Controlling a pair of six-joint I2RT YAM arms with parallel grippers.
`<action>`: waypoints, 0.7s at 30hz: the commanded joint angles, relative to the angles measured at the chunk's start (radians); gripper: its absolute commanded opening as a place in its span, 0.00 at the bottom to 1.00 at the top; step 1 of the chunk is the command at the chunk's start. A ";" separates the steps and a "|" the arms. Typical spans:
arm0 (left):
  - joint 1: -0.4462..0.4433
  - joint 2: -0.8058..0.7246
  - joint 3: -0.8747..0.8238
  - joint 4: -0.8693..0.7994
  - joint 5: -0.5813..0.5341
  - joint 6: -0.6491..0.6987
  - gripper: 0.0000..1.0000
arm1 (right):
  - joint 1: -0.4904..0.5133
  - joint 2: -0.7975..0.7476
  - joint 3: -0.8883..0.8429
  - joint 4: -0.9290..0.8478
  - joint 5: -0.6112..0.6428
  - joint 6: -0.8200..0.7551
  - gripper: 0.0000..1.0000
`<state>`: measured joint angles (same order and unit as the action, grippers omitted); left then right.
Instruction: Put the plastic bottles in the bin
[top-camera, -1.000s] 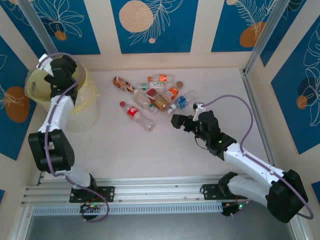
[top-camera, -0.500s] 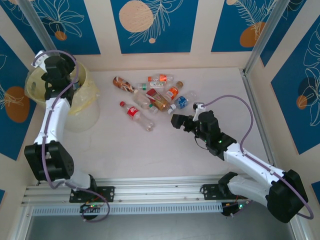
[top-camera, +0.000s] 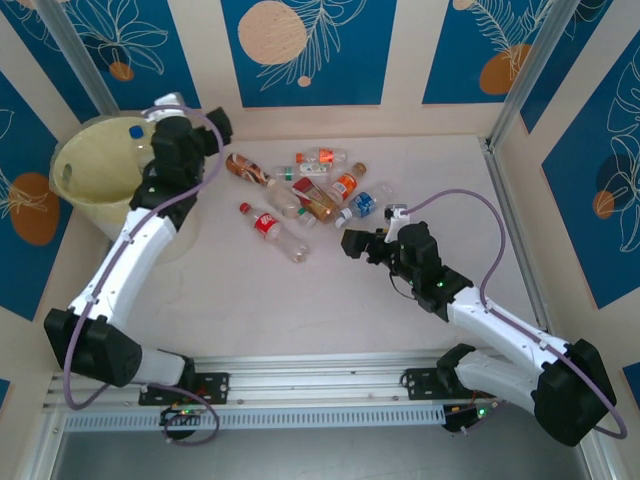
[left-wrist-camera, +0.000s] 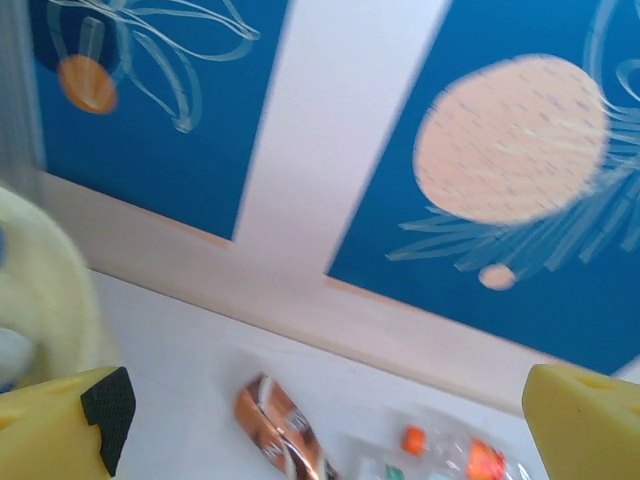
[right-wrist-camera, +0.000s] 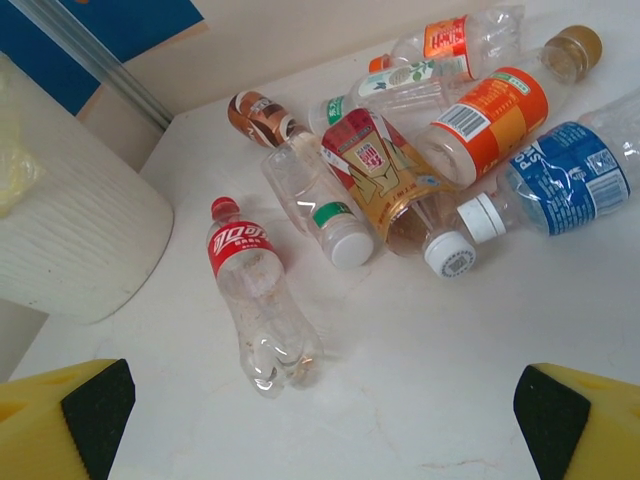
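1. The plastic bottles (top-camera: 310, 190) lie on their sides in a loose heap at the far middle of the table (top-camera: 400, 310), well apart from the bin (top-camera: 62, 185), which stands at the far left corner.
2. The red-label bottle (right-wrist-camera: 245, 290) lies alone on the near side of the heap, its long axis slanted, red cap towards the bin and base towards the right arm.
3. The orange-label bottle (right-wrist-camera: 490, 115) points its brown cap away to the far right. The blue-label bottle (right-wrist-camera: 565, 175) and the red-and-gold bottle (right-wrist-camera: 385, 175) turn their white caps to the near side.
4. The brown bottle (top-camera: 245, 167) lies at the heap's far left, nearest the bin.
5. The left gripper (top-camera: 208, 128) hangs beside the bin's right rim with its jaws spread wide and nothing between them.
6. The right gripper (right-wrist-camera: 320, 420) hovers low, just near-right of the heap, also wide apart and empty.
7. The left wrist view is blurred, and the bottles at its lower edge are cut off.
8. In the right wrist view the blue-label bottle's base runs off the right edge.
9. The left arm covers part of the bin's mouth.
10. Blue leaf-print wall panels (top-camera: 300, 50) close off the far side.
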<state>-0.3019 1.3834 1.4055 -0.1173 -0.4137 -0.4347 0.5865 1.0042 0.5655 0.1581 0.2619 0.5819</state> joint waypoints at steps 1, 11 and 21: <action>-0.082 0.006 -0.006 -0.031 -0.062 0.018 1.00 | -0.005 -0.020 -0.025 0.042 0.026 -0.028 1.00; -0.231 0.126 -0.114 -0.061 0.030 -0.160 1.00 | -0.008 -0.079 -0.050 -0.023 0.090 -0.002 1.00; -0.318 0.305 -0.091 -0.374 -0.115 -0.521 1.00 | -0.015 -0.121 -0.082 -0.044 0.103 0.021 1.00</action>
<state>-0.6216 1.6188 1.2884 -0.3138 -0.4839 -0.7727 0.5781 0.9081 0.5007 0.1215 0.3378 0.5869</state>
